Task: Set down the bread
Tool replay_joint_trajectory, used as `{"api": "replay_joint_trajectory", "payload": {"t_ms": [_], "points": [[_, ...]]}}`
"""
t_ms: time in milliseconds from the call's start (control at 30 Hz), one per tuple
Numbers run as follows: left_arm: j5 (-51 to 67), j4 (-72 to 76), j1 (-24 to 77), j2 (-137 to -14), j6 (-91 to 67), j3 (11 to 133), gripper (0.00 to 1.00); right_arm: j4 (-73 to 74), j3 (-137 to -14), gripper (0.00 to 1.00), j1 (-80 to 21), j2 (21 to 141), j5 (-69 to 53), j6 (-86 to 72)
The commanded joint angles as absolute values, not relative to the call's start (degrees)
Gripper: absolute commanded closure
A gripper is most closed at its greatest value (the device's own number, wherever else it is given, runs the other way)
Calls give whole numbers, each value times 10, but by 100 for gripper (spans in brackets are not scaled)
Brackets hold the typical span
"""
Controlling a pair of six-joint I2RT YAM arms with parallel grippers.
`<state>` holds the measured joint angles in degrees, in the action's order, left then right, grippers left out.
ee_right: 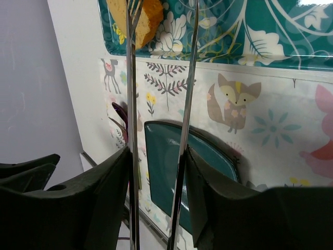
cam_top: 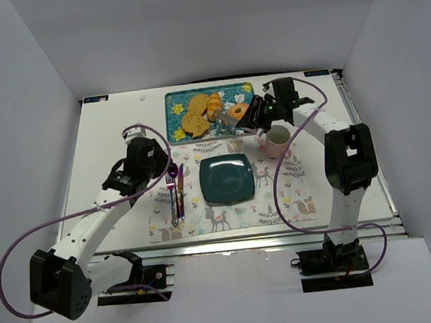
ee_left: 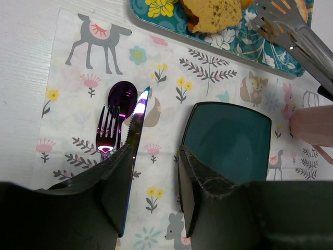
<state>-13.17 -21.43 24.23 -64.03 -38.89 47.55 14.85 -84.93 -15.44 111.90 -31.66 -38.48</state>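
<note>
The bread, a small golden croissant (cam_top: 214,106), lies in the teal flowered tray (cam_top: 174,97) between flat toast slices (cam_top: 194,119) and a ring donut (cam_top: 237,113). My right gripper (cam_top: 260,115) (ee_right: 158,151) hovers at the tray's right end, shut on metal tongs (cam_top: 251,126) (ee_right: 183,104). The tong arms stand apart with nothing between them, and their heads (ee_left: 278,18) hang over the tray short of the croissant. My left gripper (cam_top: 163,164) (ee_left: 156,166) is open and holds nothing. It hovers over the placemat by the spoon and fork.
A dark teal square plate (cam_top: 226,179) (ee_left: 229,135) (ee_right: 166,156) sits mid-placemat (cam_top: 279,201). A purple fork, spoon and knife (cam_top: 176,187) (ee_left: 112,122) lie to its left. A pink cup (cam_top: 278,141) (ee_left: 312,125) stands below the right gripper. Toast (ee_left: 213,13) (ee_right: 148,18) fills the tray's left part.
</note>
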Motion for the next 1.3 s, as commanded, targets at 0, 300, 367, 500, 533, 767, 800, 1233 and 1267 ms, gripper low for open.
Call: {"api": "replay_joint_trajectory", "payload": {"t_ms": [0, 300, 367, 500, 533, 767, 800, 1233, 1267], "points": [[-136, -211, 243, -635, -387, 496, 49, 120, -858, 50, -156, 1114, -330, -407], [-141, -219, 243, -631, -390, 494, 49, 96, -861, 49, -157, 1144, -339, -446], [-140, -218, 243, -633, -391, 495, 49, 88, -864, 48, -158, 1152, -345, -460], [-141, -221, 243, -635, -391, 497, 49, 69, -866, 48, -159, 1165, -354, -478], [-141, -223, 243, -635, -392, 498, 49, 66, -866, 48, -160, 1166, -356, -482], [-142, -228, 243, -639, -394, 505, 49, 41, -871, 48, -160, 1186, -376, -515], [-142, -229, 243, -639, -394, 506, 49, 40, -871, 47, -160, 1187, -380, -515], [-144, -233, 243, -636, -396, 506, 49, 14, -865, 48, -165, 1184, -409, -558], [-144, -231, 243, -635, -397, 503, 49, 12, -864, 48, -164, 1181, -411, -560]]}}
